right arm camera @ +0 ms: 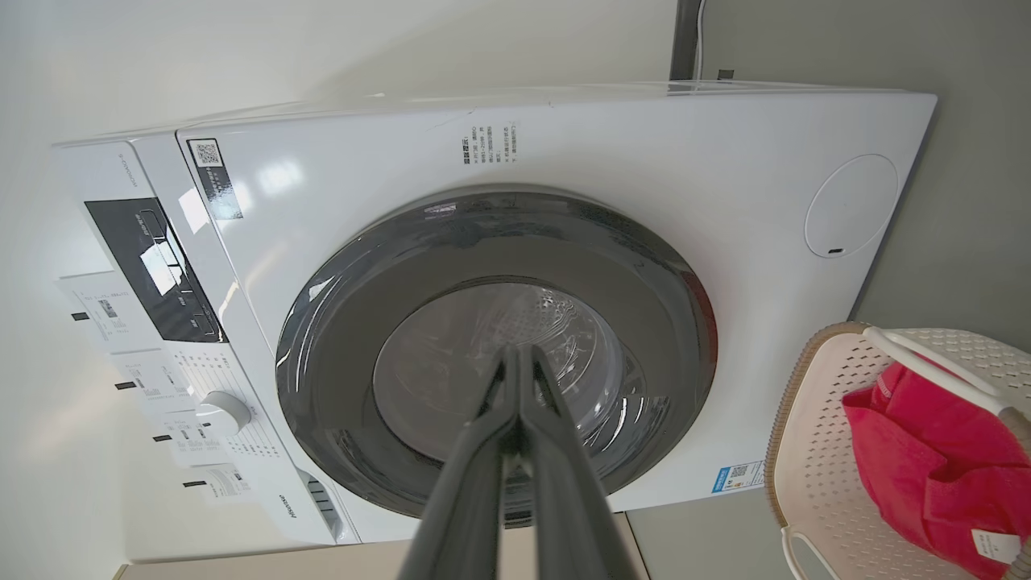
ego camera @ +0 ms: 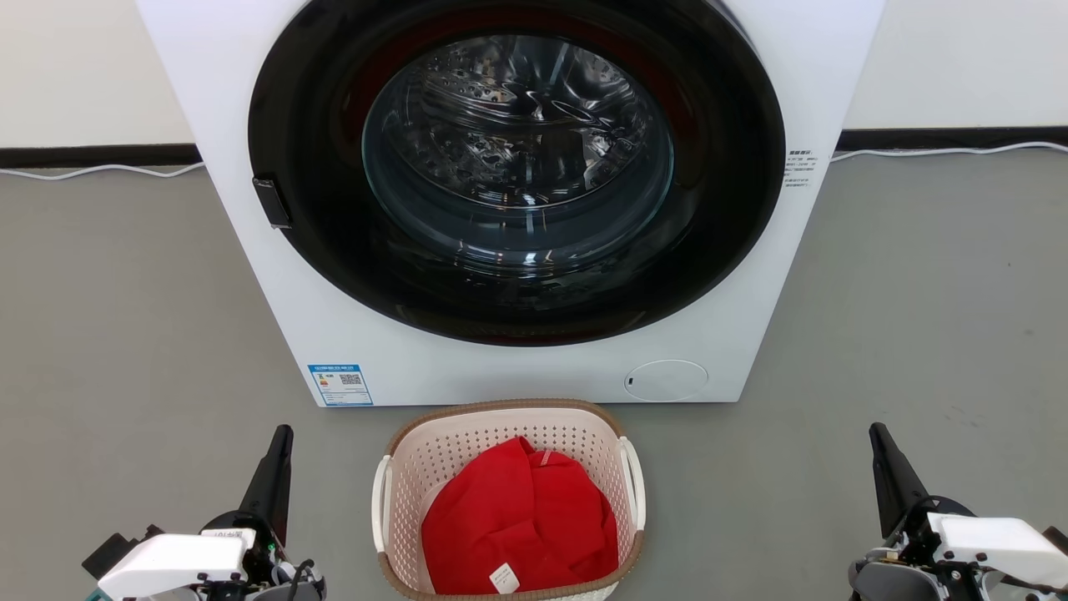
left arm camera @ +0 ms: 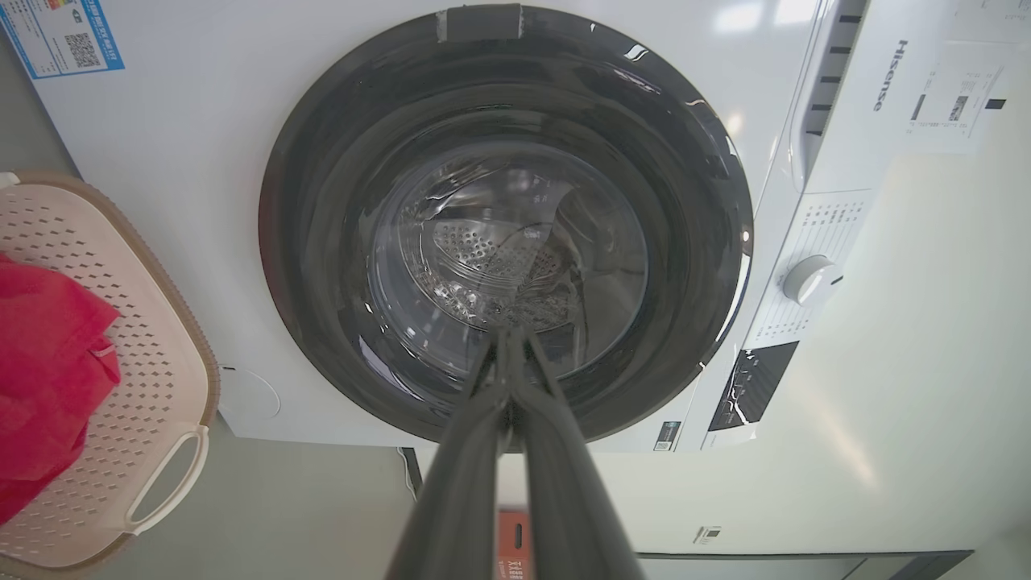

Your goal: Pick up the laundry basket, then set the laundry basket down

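The laundry basket (ego camera: 415,488) stands on the grey floor (ego camera: 117,334), just in front of the washing machine (ego camera: 501,380), whose round door (ego camera: 517,167) is closed. A red garment (ego camera: 517,517) lies inside the basket. The left gripper (ego camera: 282,436) sits to the basket's left and the right gripper (ego camera: 879,434) farther off to its right. Both are clear of the side handles (ego camera: 636,488). Each gripper has its fingers pressed together, clenched on nothing, pointing toward the machine.

One basket (ego camera: 434,469), one red garment (ego camera: 517,517), one washer (ego camera: 534,371).
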You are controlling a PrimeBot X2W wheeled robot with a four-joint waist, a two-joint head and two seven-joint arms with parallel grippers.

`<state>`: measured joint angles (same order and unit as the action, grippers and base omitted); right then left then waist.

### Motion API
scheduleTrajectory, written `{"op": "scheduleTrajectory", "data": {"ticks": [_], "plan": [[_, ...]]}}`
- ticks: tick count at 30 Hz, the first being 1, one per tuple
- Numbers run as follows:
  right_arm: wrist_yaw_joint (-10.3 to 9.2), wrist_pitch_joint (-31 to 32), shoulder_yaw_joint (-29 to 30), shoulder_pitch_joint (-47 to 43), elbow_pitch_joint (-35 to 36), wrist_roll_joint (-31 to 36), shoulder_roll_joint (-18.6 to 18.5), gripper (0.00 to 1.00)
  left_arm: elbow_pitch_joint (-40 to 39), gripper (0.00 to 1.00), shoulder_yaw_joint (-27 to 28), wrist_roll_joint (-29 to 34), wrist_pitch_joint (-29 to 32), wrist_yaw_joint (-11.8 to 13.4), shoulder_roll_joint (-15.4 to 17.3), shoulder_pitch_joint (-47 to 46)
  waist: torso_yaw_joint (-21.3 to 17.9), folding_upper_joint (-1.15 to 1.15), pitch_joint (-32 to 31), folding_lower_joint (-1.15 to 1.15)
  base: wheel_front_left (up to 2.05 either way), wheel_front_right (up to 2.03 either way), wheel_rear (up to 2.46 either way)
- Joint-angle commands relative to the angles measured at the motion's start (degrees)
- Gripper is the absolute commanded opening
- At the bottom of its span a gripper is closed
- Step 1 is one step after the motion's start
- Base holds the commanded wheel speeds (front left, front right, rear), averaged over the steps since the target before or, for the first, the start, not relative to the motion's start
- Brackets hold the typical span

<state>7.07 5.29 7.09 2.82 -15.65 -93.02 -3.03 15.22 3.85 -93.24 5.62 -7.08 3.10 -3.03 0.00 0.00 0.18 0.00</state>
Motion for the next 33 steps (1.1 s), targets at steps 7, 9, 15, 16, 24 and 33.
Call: {"op": "scheduleTrajectory", "data": {"ticks": [7, 9, 15, 16, 24, 33], "plan": [[0.42, 0.7, -1.2, 3.3, 1.7, 0.4, -0.3, 0.0, -1.2, 0.0, 2.0, 0.5, 0.3, -0.4, 0.3, -3.1, 0.0, 0.0, 0.0, 0.0, 0.0, 0.0, 0.0], [0.42, 0.7, -1.1, 3.3, 1.7, 0.4, -0.3, 0.0, -1.2, 0.0, 2.0, 0.5, 0.3, -0.4, 0.3, -3.1, 0.0, 0.0, 0.0, 0.0, 0.0, 0.0, 0.0], [0.42, 0.8, -1.1, 3.3, 1.7, 0.4, -0.2, 0.0, -1.2, 0.0, 2.1, 0.6, 0.4, -0.4, 0.2, -3.1, 0.0, 0.0, 0.0, 0.0, 0.0, 0.0, 0.0], [0.42, 0.8, -1.1, 3.3, 1.7, 0.4, -0.2, 0.0, -1.2, 0.0, 2.1, 0.6, 0.4, -0.4, 0.2, -3.1, 0.0, 0.0, 0.0, 0.0, 0.0, 0.0, 0.0], [0.42, 0.8, -1.0, 3.3, 1.7, 0.5, -0.2, 0.0, -1.2, 0.0, 2.1, 0.6, 0.4, -0.4, 0.2, -3.1, 0.0, 0.0, 0.0, 0.0, 0.0, 0.0, 0.0], [0.42, 0.9, -1.0, 3.3, 1.6, 0.5, -0.2, 0.0, -1.2, 0.0, 2.2, 0.7, 0.5, -0.4, 0.1, -3.1, 0.0, 0.0, 0.0, 0.0, 0.0, 0.0, 0.0]]}}
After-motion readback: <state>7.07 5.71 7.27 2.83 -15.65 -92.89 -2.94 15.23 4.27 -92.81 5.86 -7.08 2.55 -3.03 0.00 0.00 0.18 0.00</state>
